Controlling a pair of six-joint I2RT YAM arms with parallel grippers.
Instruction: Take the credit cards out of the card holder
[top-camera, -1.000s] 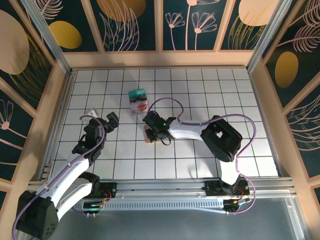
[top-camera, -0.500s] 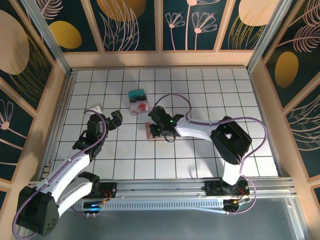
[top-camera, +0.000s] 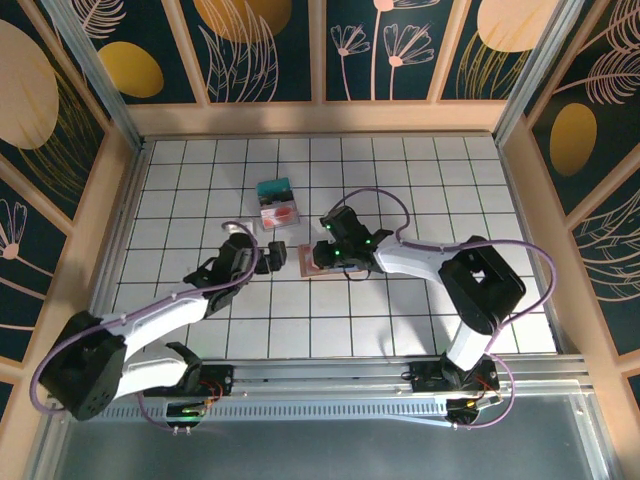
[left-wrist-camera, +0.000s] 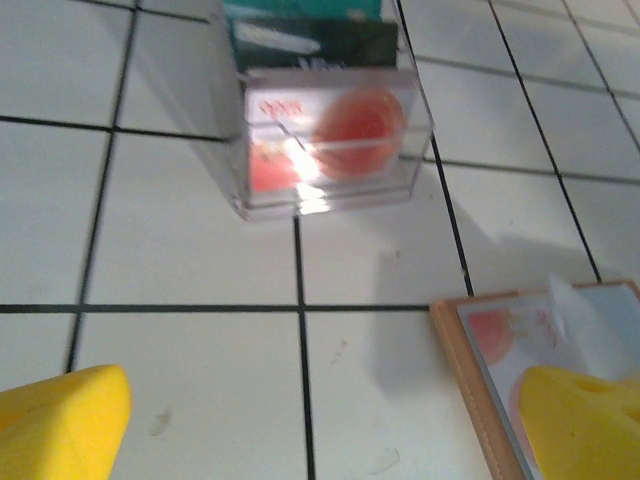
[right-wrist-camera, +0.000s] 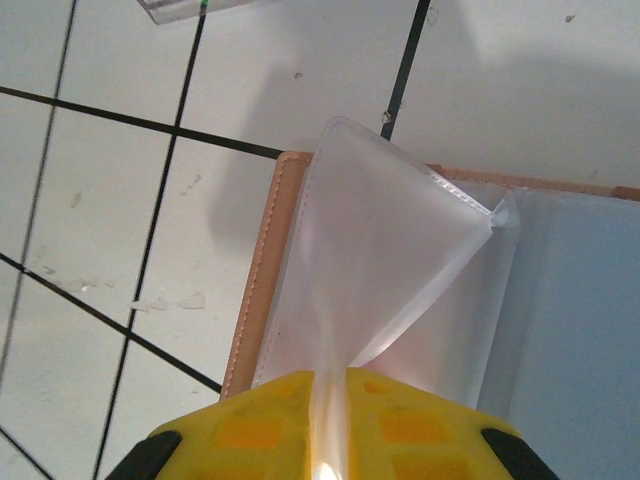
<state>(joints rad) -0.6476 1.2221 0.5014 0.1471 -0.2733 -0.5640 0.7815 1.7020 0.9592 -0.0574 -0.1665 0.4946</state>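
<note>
Tan-pink leather card holder (top-camera: 306, 266) is laid open at frame centre; its clear plastic sleeve (right-wrist-camera: 390, 250), judged limp and slippery, is pinched edgewise by the right gripper (right-wrist-camera: 330, 400); left gripper (left-wrist-camera: 320, 430) is held spread

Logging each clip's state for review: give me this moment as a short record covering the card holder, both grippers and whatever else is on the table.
card holder: lying open on the tiled table, grey-blue inside up
right gripper: jaws shut on the clear sleeve, holding it raised off the holder
left gripper: jaws open, holding nothing, low over the tiles beside the holder
clear box: beyond the holder, apart from it, red and teal contents
card: reddish print under plastic inside the holder
task stage: no card seen out yet
</note>
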